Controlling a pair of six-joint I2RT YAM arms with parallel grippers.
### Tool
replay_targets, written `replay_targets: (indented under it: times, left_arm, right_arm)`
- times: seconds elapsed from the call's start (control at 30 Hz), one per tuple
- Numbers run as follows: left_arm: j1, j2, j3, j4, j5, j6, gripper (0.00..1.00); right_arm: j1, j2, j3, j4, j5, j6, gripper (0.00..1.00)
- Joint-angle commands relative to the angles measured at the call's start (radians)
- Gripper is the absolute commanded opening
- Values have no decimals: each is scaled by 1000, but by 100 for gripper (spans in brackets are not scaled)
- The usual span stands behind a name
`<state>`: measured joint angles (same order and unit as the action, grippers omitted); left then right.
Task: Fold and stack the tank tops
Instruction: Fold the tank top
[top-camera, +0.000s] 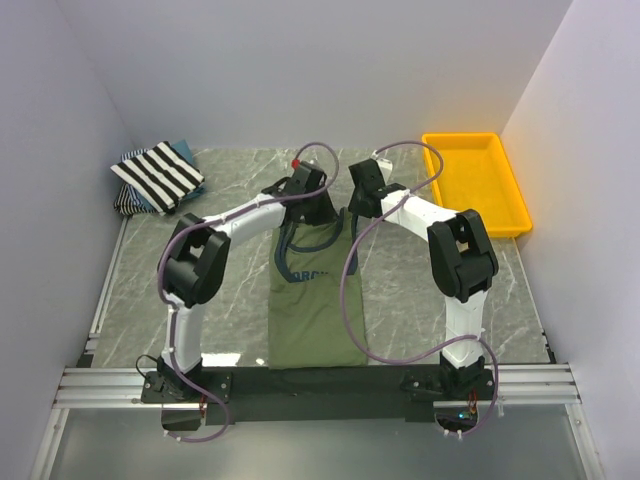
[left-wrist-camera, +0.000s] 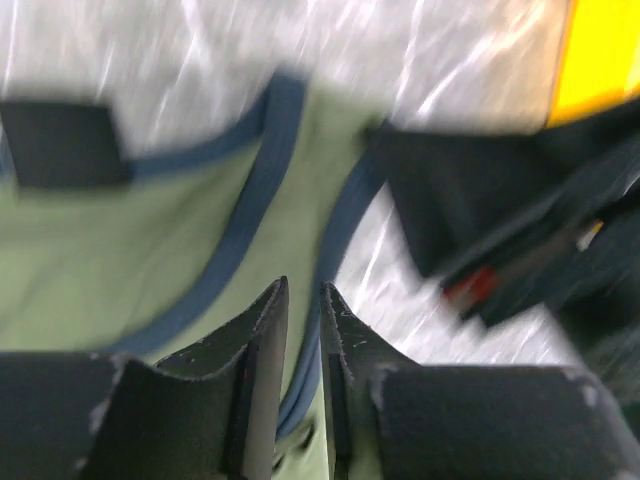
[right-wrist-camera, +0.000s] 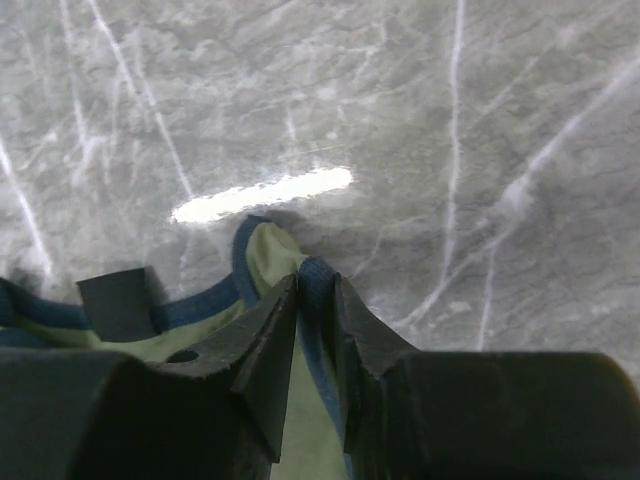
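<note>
Between the fingers of my right gripper (right-wrist-camera: 316, 292): one navy-trimmed strap of the olive tank top (top-camera: 315, 300), pinched tight. Left gripper (left-wrist-camera: 303, 300) looks empty, above the shirt. Shirt's flat on the table (top-camera: 405, 300), hem near, so I'd guess the right grip is for folding the far end nearward.

Mid-table: olive-green tank top (top-camera: 318, 300) — navy trim at neck and armholes, dark chest print — spread lengthwise, hem toward the near edge, straps at the far end. Black-and-white striped tank top (top-camera: 160, 172) bunched at the far-left corner, lying over the bluish tank top (top-camera: 186, 152).
</note>
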<state>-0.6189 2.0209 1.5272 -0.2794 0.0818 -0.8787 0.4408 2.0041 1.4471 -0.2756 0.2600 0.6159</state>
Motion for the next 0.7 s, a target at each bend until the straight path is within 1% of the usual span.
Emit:
replay_targets:
  times: [0.0,0.13,0.23,0.3,0.4,0.53,0.67]
  left_arm:
    - [13,81,103,25,33,-9,24]
    - [24,150,151,75,73,-12,24]
    - [25,194,200,56,79,-22,23]
    - [28,205,197,66,85,-35,22]
    - [34,193,154,91,69,-68,20]
    - [59,87,18,152,13,-108,19]
    - [81,19,-41,172,21,-103,19]
  right_arm:
    - [4,-16,-16,68,-37,4,30]
    - [-4,-11,-22,98,-83,18,31]
    - [-11,-1,-22,107,-117,42,31]
    - [-20,-5,-36,121,-137,67,31]
    - [-24,-13,-62,160,-183,94,32]
    - [-25,13,-64,187,-234,131,32]
    - [-27,41,-74,230,-284,166,32]
